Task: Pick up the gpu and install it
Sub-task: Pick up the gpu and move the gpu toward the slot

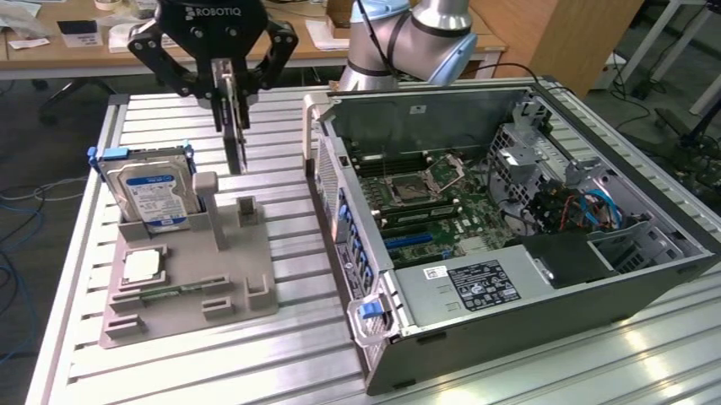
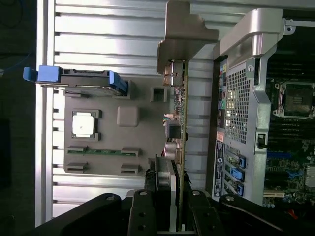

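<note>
Exterior view: the gripper (image 1: 231, 91) is clamped narrowly on the gpu (image 1: 235, 139), which hangs edge-down above the grey fixture tray (image 1: 192, 316), apart from it; this is the carrying step, I judge; installing calls for lining the card's edge with a motherboard (image 1: 423, 190) slot inside the open computer case (image 1: 541, 329); the tray holds a hard drive (image 1: 152, 194) and a CPU chip (image 1: 141, 266). Wrist view: a memory stick (image 2: 98, 151) lies in the tray too.

Black gripper (image 1: 229, 89), dark-green gpu (image 1: 235, 143) with its silver bracket (image 2: 184, 37); blue-and-white label (image 1: 154, 192) on the silver hard drive (image 1: 133, 162), blue rails (image 1: 101, 155); plain grey holder (image 1: 214, 291) on the ribbed silver table (image 1: 169, 371).
</note>
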`<state>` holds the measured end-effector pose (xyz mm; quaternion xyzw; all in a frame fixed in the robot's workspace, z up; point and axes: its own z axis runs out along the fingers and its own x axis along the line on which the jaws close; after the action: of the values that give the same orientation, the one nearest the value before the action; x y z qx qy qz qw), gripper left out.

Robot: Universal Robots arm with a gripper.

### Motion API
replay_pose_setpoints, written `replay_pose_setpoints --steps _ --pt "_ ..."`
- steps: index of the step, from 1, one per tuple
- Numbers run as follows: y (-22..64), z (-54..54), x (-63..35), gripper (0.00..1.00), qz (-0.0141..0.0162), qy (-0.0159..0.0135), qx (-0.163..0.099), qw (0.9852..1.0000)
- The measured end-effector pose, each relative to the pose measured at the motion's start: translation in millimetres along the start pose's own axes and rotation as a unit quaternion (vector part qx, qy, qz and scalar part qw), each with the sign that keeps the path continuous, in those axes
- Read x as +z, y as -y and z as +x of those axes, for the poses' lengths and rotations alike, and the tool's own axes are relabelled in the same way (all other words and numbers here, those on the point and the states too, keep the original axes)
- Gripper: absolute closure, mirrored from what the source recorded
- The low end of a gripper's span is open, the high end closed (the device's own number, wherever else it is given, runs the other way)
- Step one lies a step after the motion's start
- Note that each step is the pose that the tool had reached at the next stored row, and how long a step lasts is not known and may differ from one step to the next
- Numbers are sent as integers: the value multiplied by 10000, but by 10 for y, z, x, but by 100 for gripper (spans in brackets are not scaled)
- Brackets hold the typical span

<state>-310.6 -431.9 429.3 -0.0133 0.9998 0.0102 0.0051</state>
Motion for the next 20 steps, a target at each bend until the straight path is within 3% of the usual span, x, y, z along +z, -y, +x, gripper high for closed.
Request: replay_pose_setpoints --steps 20 --pt "16 -588 13 72 0 1 5 10000"
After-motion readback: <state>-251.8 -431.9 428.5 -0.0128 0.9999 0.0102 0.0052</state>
